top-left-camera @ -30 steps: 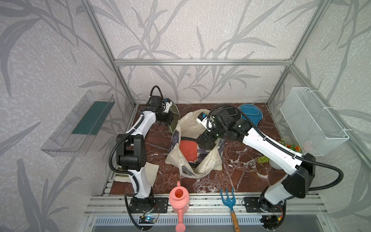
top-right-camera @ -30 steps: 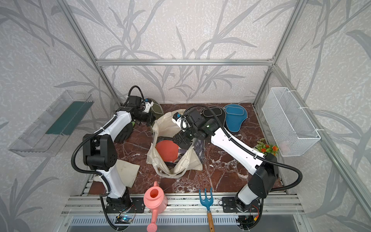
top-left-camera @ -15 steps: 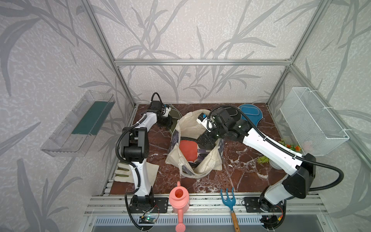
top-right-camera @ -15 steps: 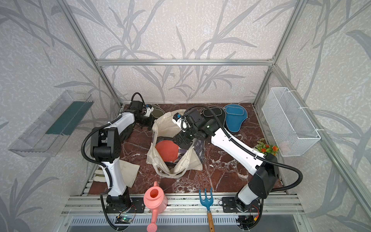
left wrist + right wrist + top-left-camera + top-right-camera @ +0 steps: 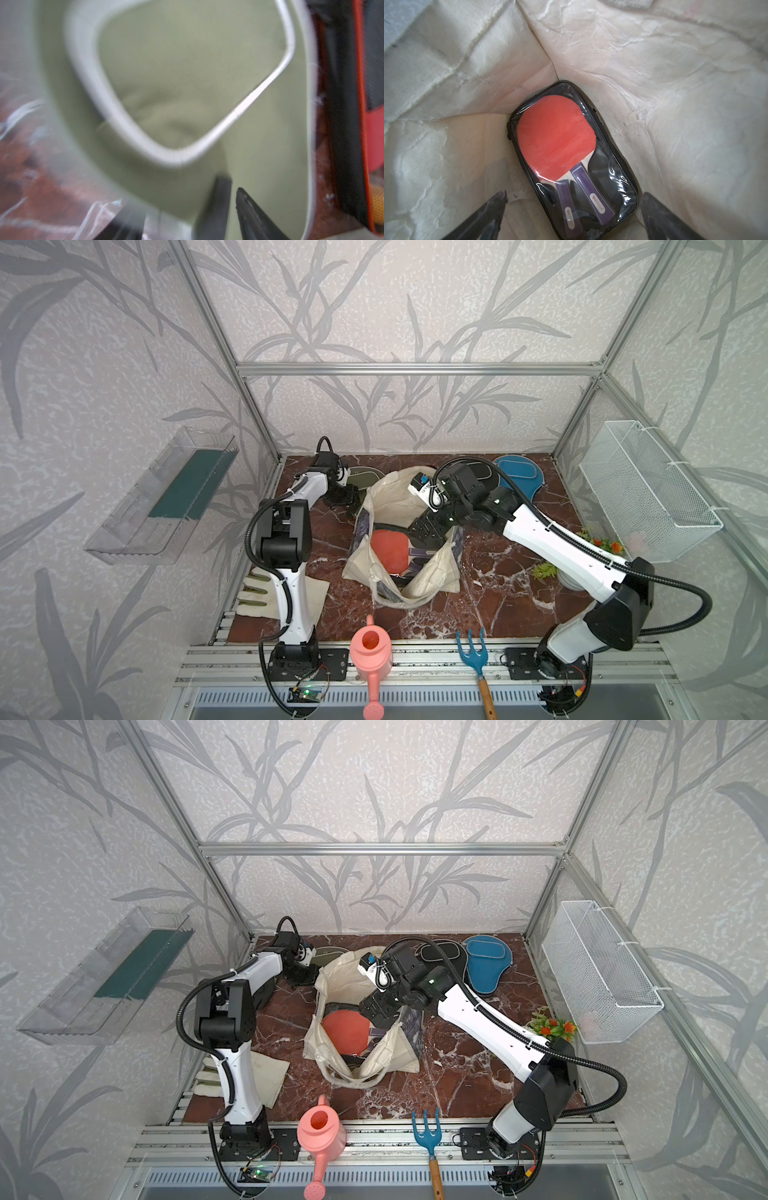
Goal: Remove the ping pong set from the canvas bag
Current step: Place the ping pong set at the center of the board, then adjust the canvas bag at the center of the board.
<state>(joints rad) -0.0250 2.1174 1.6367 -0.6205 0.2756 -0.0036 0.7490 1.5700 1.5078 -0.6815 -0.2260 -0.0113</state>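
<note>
1. Leafy grey walls [image 5: 415, 302] stand round a dark red marble worktop [image 5: 498, 572].
2. Over it, the right gripper [image 5: 574, 194] is spread wide and holds nothing. It hangs high, at the mouth of the big cream canvas bag [image 5: 675, 104].
3. Right below it, the flat black zip case with a clear front [image 5: 571, 160] and red paddles lies at the bottom of the bag.
4. The left gripper [image 5: 347, 499] is at the narrow end of an olive-green paddle-shaped cloth case [image 5: 187, 72], which lies on the worktop outside the bag. That view is blurry, so I cannot tell if it pinches the case or is free.
5. Farther out, a black paddle-shaped case [image 5: 482, 472] and a blue paddle-shaped case [image 5: 517, 475] lie behind the bag.
6. I think the step now is picking up the one case I can see in the bag. The right gripper should go lower, squeeze an edge of the case, then lift straight up past the soft walls.
7. The right wrist view shows two purple handles, but the top views show only the red round part and bits of the handles. Only the left wrist view shows a black thing with an orange edge [image 5: 353, 104] beside the olive case.
</note>
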